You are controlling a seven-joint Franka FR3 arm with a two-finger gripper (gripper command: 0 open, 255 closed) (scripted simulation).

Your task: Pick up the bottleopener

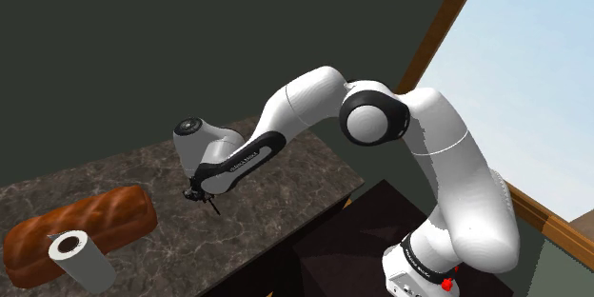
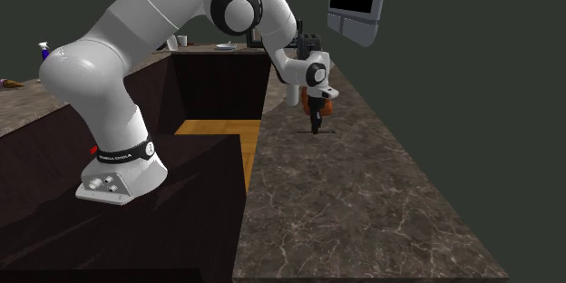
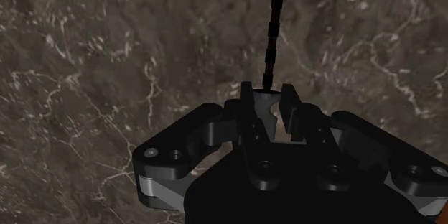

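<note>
Above veined stone counter [image 1: 286, 176], pincer [image 3: 271, 90] clenched on thin black bottleopener [image 3: 273, 36], arm lettering [image 1: 246, 159] unreadable

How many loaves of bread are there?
1: the long brown bread loaf lies on the marbled counter at the shoulder view's lower left, beside a white paper roll. The arm could hide more.

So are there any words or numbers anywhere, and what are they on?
White lettering on the dark forearm band: too small to read.
White lettering on the black band above the arm's base: too small to read.
Bottle opener, bread loaf, paper towel roll: nothing written.
</note>
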